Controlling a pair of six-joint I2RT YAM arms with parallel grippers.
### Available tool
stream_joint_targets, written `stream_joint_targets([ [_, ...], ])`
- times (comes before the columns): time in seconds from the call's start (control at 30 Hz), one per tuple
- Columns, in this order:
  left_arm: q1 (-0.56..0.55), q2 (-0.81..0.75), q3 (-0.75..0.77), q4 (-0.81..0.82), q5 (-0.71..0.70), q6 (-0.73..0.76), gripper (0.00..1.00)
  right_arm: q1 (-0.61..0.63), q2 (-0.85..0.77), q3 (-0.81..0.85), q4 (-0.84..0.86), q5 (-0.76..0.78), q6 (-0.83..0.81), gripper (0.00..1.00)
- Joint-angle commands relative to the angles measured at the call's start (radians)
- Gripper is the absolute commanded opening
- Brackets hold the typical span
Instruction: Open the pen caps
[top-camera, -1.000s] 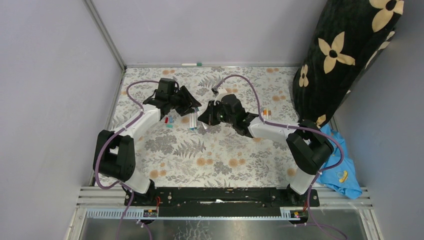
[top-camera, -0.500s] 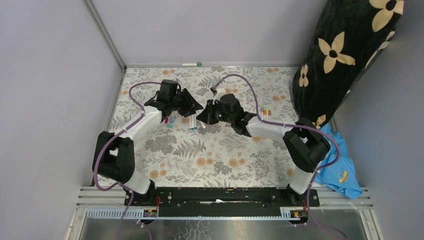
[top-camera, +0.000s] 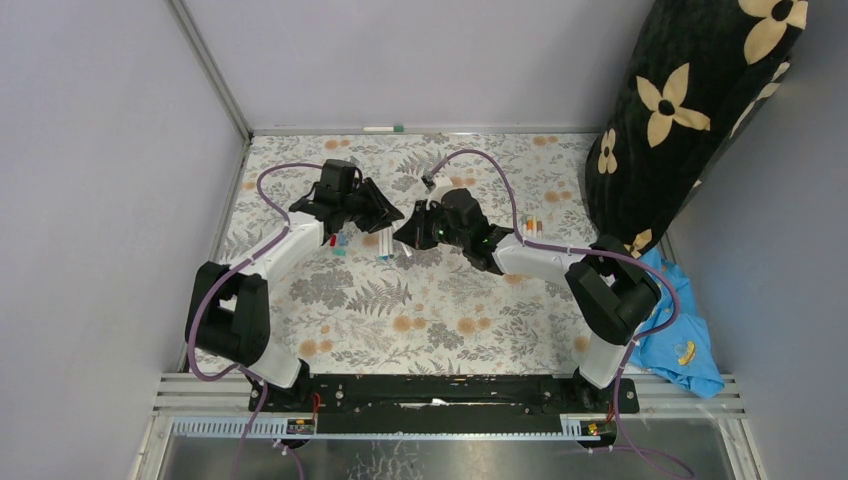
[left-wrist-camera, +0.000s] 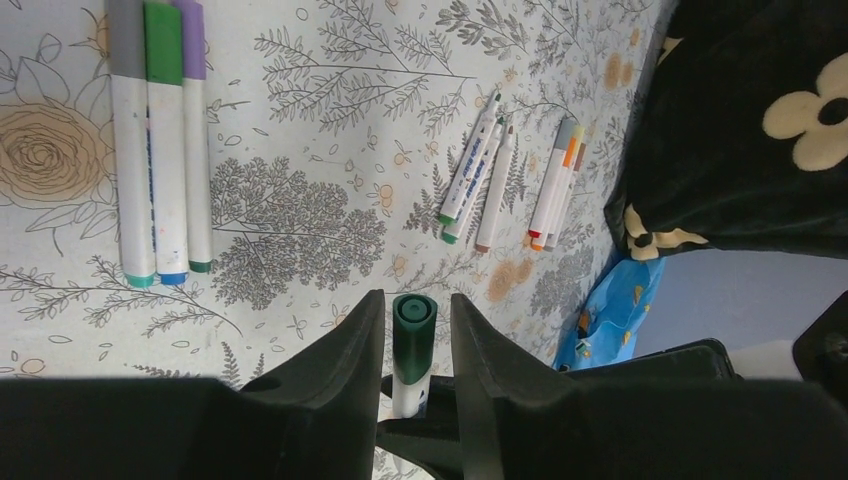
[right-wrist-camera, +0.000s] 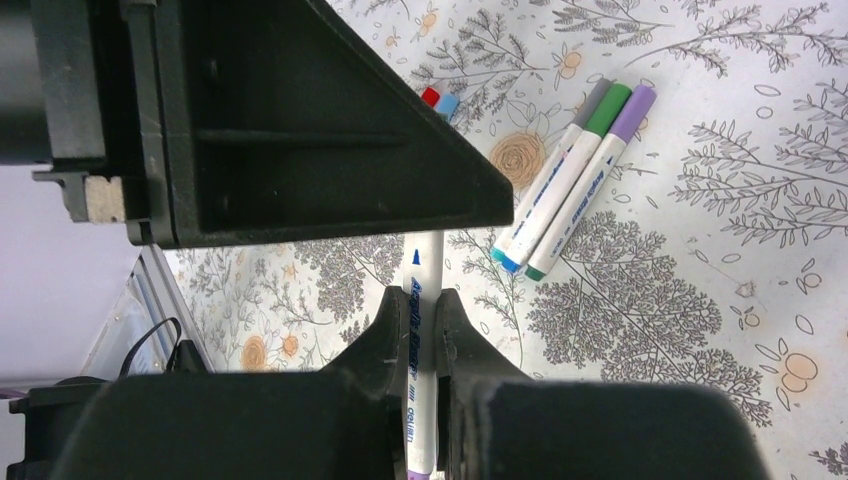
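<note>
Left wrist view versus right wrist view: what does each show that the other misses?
Only left wrist: a green cap between the left gripper's fingers, further pens beyond, a black cushion. Only right wrist: loose red and blue caps. Both: the right gripper clamping a pen barrel, three pens capped grey, green, purple, lying side by side.

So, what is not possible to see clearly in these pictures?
- Top view: the held pen, lost between the left gripper and right gripper.
- Right wrist view: its green cap, behind the left gripper.
- Left wrist view: most of the barrel, hidden by fingers.
- Top view: white stick on the far ledge, too small to name.
</note>
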Motion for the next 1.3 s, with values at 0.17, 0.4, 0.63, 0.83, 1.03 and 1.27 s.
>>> stream_joint_targets([
  [0.17, 0.001, 0.009, 0.022, 0.018, -0.046, 0.034, 0.36, -0.006, -0.021, -0.018, 0.069, -0.029, 0.010, 0.00],
  [0.4, 0.001, 0.011, 0.021, 0.024, -0.039, 0.040, 0.27, -0.006, -0.015, -0.014, 0.076, -0.034, 0.019, 0.00],
  [0.63, 0.000, 0.019, 0.031, 0.034, -0.064, 0.055, 0.00, -0.006, -0.020, -0.030, 0.074, -0.035, 0.020, 0.00],
  [0.83, 0.010, 0.037, 0.066, 0.027, -0.191, 0.086, 0.00, -0.004, -0.021, -0.047, 0.055, -0.035, 0.029, 0.00],
  [1.03, 0.104, 0.148, 0.168, 0.048, -0.159, 0.062, 0.00, 0.020, -0.063, -0.175, 0.086, -0.013, 0.051, 0.00],
  [1.27, 0.132, 0.250, 0.272, 0.049, -0.227, 0.032, 0.00, 0.051, -0.092, -0.317, 0.166, 0.028, 0.099, 0.00],
])
